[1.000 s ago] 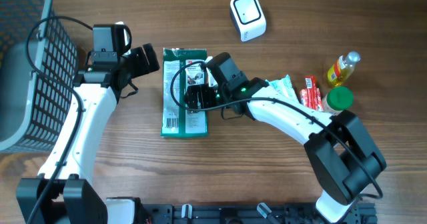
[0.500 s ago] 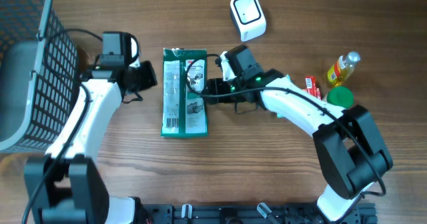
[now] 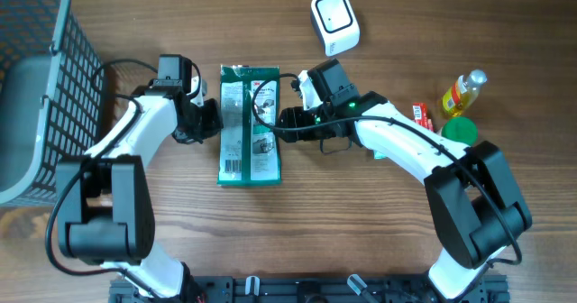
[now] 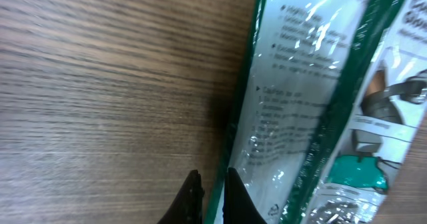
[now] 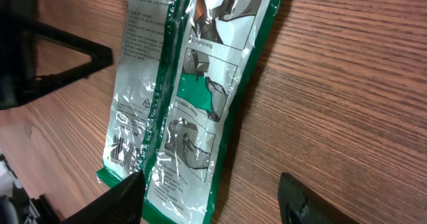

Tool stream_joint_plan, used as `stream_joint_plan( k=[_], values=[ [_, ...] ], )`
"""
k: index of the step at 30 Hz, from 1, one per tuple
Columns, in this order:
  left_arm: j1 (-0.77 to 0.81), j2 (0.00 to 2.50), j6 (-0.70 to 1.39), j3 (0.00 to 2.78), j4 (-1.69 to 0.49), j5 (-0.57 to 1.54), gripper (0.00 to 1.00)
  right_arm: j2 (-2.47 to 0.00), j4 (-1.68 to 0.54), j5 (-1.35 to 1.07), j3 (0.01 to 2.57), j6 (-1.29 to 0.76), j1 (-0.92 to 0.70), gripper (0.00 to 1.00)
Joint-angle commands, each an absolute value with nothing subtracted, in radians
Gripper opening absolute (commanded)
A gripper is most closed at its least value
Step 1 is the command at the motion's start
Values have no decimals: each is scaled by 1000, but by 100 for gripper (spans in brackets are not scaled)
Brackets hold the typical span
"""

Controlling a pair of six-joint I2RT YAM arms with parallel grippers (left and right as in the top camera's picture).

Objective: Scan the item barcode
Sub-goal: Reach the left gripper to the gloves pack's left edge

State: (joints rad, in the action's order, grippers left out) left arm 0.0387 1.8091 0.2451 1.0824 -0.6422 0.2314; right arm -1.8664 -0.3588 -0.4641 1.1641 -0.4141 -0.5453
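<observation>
Left hand closed at the packet's left long edge; my right hand, spread, straddles the opposite edge

The green packet lies flat between left fingers, seemingly touching its edge, and right fingers.

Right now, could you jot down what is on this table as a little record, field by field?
item: green and silver package, flat on the wooden table
barcode: facing up, at the package end away from the scanner
scanner: white box, apart from the package
left gripper: shut, at the package's left edge; whether it pinches the film is unclear
right gripper: open, at the package's right edge
basket: far left
other goods: yellow bottle, red packet, round green object
</observation>
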Motion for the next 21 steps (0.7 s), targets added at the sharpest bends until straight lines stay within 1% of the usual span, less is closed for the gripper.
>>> stream_joint_plan(
  k=[1, 7, 10, 14, 18, 21],
  values=[
    [63, 1839, 246, 1058, -624, 255, 4, -1877, -359, -479, 1169, -394, -546, 64],
    [127, 1840, 281, 1054, -590, 247, 4, -1891, -363, -480, 1169, -396, -546, 64],
    [146, 1841, 335, 1052, -587, 208, 4, -1917, -372, -480, 1169, -397, -546, 64],
    [162, 1841, 338, 1051, -575, 208, 7, -1961, -362, -480, 1169, -396, -546, 64],
    [165, 1840, 338, 1051, -570, 209, 8, -1990, -355, -480, 1169, -396, -546, 64],
    [154, 1838, 338, 1067, -573, 224, 7, -2001, -355, -480, 1169, -397, -546, 59]
  ],
)
